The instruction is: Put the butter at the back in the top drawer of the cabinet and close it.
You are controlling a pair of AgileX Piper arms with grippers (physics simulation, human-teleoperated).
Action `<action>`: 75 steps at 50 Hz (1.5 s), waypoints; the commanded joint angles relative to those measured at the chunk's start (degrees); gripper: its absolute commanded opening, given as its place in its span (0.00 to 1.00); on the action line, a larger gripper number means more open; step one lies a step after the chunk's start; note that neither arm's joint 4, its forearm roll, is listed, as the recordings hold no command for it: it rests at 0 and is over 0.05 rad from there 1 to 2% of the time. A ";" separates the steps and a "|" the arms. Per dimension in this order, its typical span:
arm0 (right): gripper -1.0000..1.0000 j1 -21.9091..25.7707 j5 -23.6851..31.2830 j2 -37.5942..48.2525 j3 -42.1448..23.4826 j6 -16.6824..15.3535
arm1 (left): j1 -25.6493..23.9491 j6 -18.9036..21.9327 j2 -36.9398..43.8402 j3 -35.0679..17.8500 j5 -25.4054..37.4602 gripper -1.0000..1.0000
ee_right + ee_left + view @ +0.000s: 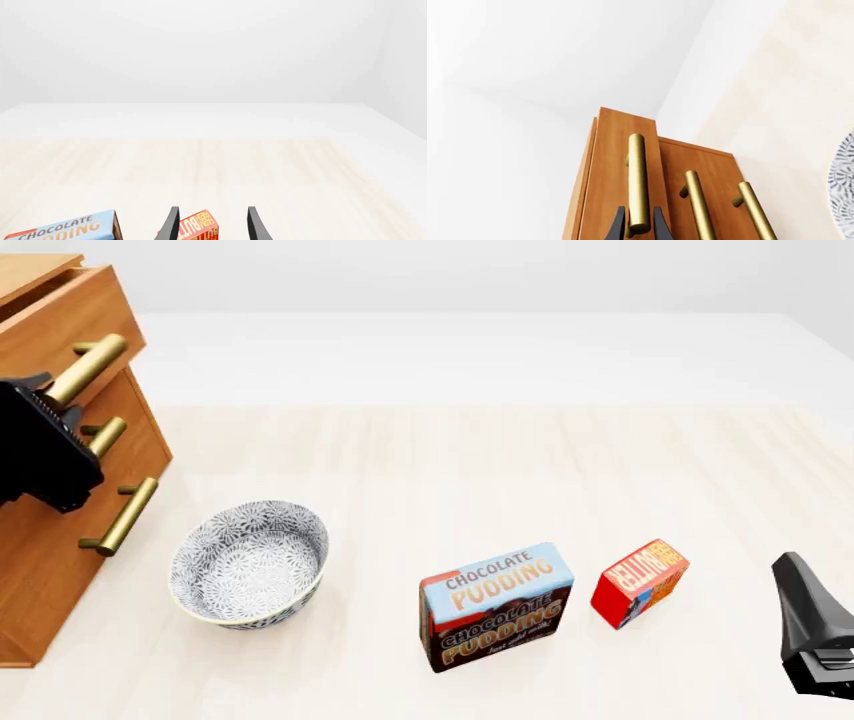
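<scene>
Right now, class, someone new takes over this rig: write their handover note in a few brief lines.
Left gripper: jaws astride the top drawer's brass handle; grip not confirmed.
Right gripper: open, empty, low near the butter.
Butter stands on the table, right of the Chocolate Pudding box.
Top drawer of the cabinet juts out slightly.
Left: open it fully, load butter, close.

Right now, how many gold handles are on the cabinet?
3, stacked down its front: the top handle between the left gripper fingers, the middle handle below, the bottom handle nearest the bowl.
</scene>
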 commanded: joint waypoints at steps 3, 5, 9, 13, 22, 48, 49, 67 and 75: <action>1.00 0.00 0.00 0.00 0.00 0.00 | -1.85 0.10 -0.18 3.47 0.98 0.00; 1.00 0.00 0.00 0.00 0.00 0.00 | -2.19 -0.17 0.57 4.14 0.14 0.00; 1.00 0.00 0.00 0.00 0.00 0.00 | -3.11 -0.04 1.98 5.18 -1.75 0.00; 1.00 0.00 0.00 0.00 0.00 0.00 | -3.74 -0.08 2.98 5.82 -2.99 0.00; 1.00 0.00 0.00 0.00 0.00 0.00 | -5.33 -0.58 6.34 7.22 -6.30 0.00; 1.00 0.00 0.00 0.00 0.00 0.00 | -8.29 -1.11 9.75 6.69 -7.60 0.00; 1.00 0.00 0.00 0.00 0.00 0.00 | -8.53 -1.10 9.83 6.66 -7.62 0.00; 1.00 0.00 0.00 0.00 0.00 0.00 | -9.00 -1.13 10.24 6.27 -7.42 0.00; 1.00 0.00 0.00 0.00 0.00 0.00 | -9.00 -1.13 10.24 6.27 -7.42 0.00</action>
